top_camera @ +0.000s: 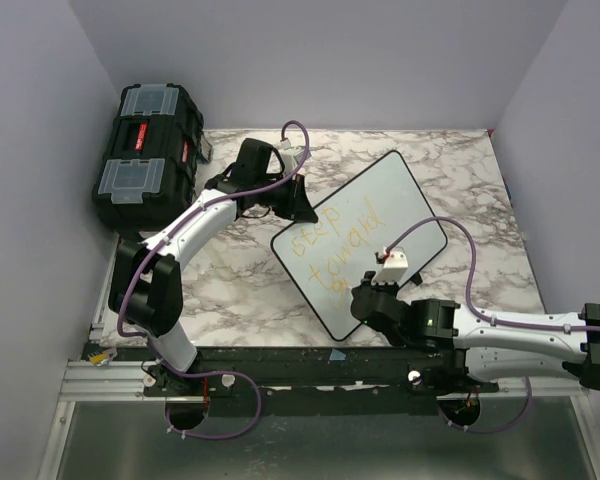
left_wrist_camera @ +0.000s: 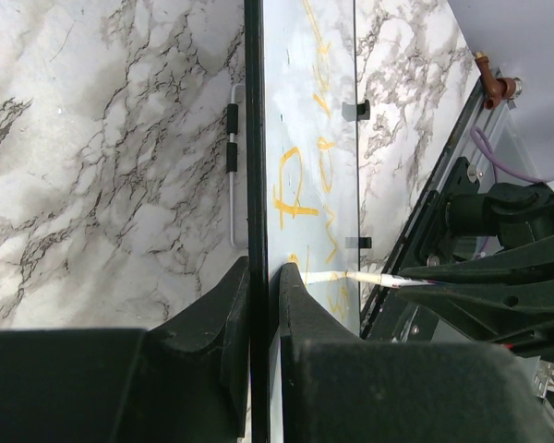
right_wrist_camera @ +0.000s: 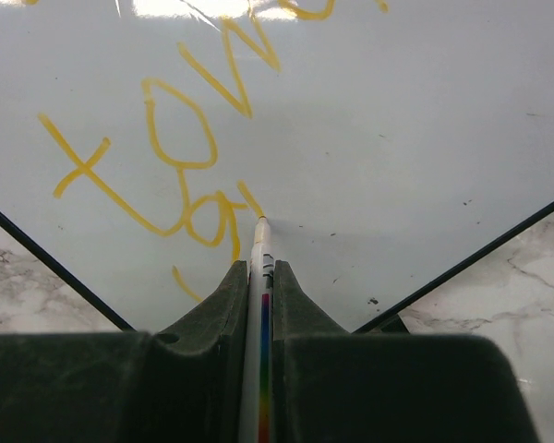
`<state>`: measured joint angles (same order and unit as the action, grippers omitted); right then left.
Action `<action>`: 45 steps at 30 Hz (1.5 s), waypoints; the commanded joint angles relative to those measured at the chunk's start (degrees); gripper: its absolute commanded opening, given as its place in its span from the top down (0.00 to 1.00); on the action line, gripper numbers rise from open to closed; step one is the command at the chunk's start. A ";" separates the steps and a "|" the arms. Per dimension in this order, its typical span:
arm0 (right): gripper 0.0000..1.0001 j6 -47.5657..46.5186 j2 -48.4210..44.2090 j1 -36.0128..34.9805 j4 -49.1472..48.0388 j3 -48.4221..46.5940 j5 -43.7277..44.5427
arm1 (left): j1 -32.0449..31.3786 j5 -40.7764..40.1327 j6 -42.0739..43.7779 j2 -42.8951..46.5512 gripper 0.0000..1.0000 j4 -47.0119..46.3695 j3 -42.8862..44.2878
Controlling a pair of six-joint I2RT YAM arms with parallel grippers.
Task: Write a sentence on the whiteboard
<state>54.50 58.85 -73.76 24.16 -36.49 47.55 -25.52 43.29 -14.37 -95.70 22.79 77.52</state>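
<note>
The whiteboard (top_camera: 405, 205) lies slanted on the marble table, its thin black rim (left_wrist_camera: 253, 138) running up the left wrist view. Yellow-orange handwriting, the sentence (top_camera: 342, 238), crosses it in about three lines, and big letters (right_wrist_camera: 180, 157) fill the right wrist view. My left gripper (top_camera: 302, 205) is shut on the board's far-left edge, a finger on each side of the rim (left_wrist_camera: 263, 269). My right gripper (top_camera: 365, 290) is shut on a white marker (right_wrist_camera: 262, 254) with a rainbow stripe. The marker's tip rests on the board at the end of a yellow stroke. The marker (left_wrist_camera: 369, 277) also shows from the side.
A black toolbox (top_camera: 148, 155) with clear-lidded trays stands at the table's far left. Grey walls close in three sides. A metal rail (top_camera: 130, 375) runs along the near edge. A thin wire bracket (left_wrist_camera: 233, 138) sits beside the board's rim.
</note>
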 commanded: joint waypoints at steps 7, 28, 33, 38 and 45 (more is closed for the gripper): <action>0.99 4.18 -2.07 0.28 6.62 3.98 -6.84 | -2.50 -1.54 5.93 -0.28 1.00 1.28 -0.64; 0.99 -0.08 1.45 0.28 4.08 -2.35 -1.34 | -2.47 -1.61 6.20 -0.27 1.00 1.58 -0.63; 0.99 -1.17 2.28 0.31 2.48 -3.07 -1.16 | -2.46 -1.56 6.28 -0.23 1.00 1.53 -0.73; 0.99 -1.94 3.15 0.29 1.94 -4.06 0.09 | -2.52 -1.63 6.20 -0.23 1.00 1.52 -0.70; 0.99 -2.22 4.14 0.29 1.59 -5.11 2.51 | -2.51 -1.62 6.19 -0.28 1.00 1.43 -0.79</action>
<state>52.38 61.71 -73.76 27.64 -40.25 47.20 -25.54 43.27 -14.31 -95.70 22.79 77.52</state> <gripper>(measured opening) 0.126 0.131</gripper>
